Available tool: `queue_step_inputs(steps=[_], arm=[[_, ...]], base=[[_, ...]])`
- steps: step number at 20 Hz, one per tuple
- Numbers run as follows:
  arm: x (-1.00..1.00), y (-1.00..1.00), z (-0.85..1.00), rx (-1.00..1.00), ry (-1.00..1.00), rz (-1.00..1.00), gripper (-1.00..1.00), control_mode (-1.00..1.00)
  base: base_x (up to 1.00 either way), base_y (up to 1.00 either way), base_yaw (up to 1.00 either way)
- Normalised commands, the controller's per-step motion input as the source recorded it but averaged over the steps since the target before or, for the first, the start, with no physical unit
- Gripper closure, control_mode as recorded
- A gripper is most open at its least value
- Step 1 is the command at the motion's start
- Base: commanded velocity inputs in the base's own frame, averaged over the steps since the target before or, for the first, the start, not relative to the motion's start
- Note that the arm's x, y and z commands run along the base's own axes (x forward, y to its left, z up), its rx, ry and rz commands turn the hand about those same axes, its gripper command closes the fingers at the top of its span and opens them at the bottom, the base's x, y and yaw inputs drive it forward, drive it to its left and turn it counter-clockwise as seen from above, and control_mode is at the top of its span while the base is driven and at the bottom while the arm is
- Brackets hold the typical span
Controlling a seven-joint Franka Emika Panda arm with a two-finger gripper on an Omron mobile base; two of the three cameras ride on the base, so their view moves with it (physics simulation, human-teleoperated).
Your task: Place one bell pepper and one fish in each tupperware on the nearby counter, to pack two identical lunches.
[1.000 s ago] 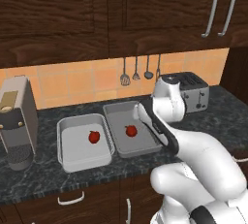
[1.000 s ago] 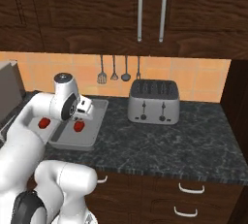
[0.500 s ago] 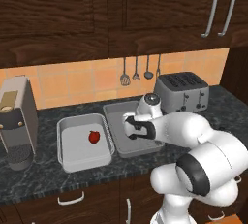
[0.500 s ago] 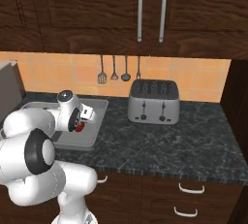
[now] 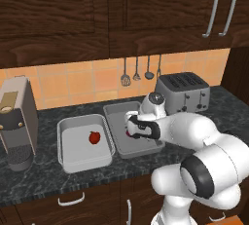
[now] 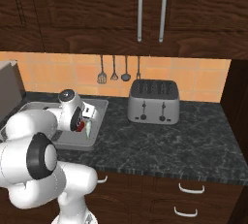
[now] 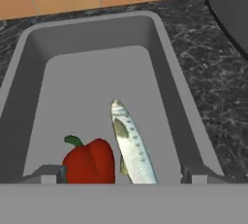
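The gripper (image 7: 124,177) hung low over the right tupperware (image 5: 113,113), its tips cut off at the bottom edge, jaws apart and holding nothing. A bell pepper (image 7: 89,162) and fish (image 7: 131,144) lay side by side inside. The left tupperware (image 5: 67,124) held another pepper (image 5: 94,137). No writing was legible.

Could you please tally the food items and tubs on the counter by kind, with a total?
Bell peppers: 2, one in the left tupperware, one in the right tupperware
Fish: 1, beside the pepper in the right tub
Tupperware: 2
Total: 5
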Motion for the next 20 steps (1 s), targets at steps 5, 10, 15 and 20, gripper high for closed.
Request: queue_step_inputs(steps=[5, 10, 15, 20], arm=[[-0.87, -0.01, 1.00, 0.00, -0.14, -0.12, -1.00, -1.00], [-1.00, -0.12, 1.00, 0.00, -0.07, -0.07, -1.00, -1.00], [-1.00, -0.05, 0.69, 0.00, 0.15, -0.03, -1.00, -1.00], [-0.80, 0.00, 0.02, 0.00, 0.26, 0.00, -1.00, 1.00]], base=[[0.00, 0.00, 0.00], [0.00, 0.00, 0.00], [0.00, 0.00, 0.00], [-0.20, 0.00, 0.00]])
